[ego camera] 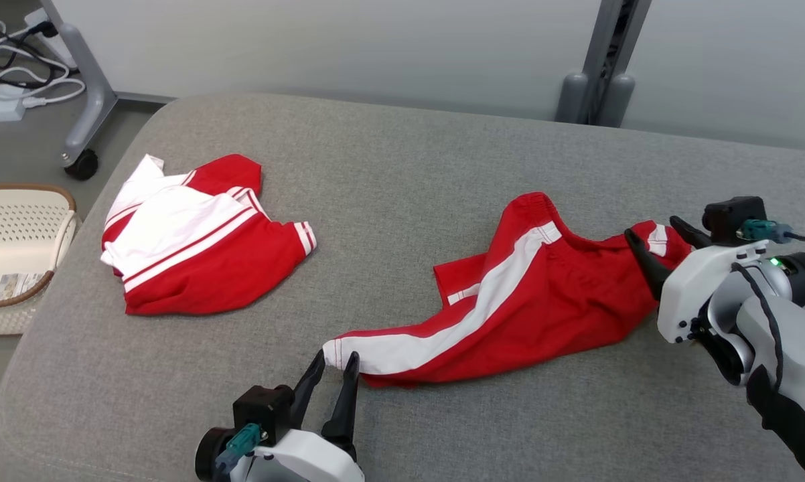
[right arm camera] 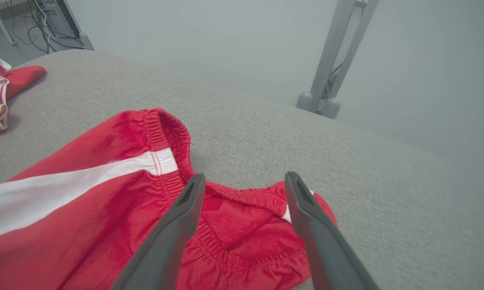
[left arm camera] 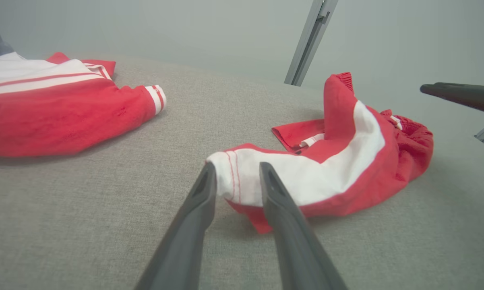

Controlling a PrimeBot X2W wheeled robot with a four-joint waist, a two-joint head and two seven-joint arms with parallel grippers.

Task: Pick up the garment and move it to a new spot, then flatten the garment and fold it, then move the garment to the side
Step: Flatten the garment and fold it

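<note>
1. At 6 o'clock our left gripper (ego camera: 336, 356) straddles the garment's white hem, fingers spread, nothing pinched.
2. The garment (ego camera: 543, 301) lies crumpled on the grey cushion (ego camera: 402, 167), running from centre toward 3 o'clock.
3. At 3 o'clock our right gripper (ego camera: 651, 227) gapes over the waistband. We judge that opposite ends were chosen for stretching it flat.
4. A red-and-white top (ego camera: 195, 248) at 10 o'clock lies well apart and obstructs nothing.

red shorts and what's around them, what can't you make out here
- Head view: waistband end of the red shorts, partly hidden behind the right gripper.
- Right wrist view: the shorts' legs, cut off by the left and bottom edges.
- Left wrist view: the red and white top, cut by the left edge.
- Head view: label in the basket, too small to read.
</note>
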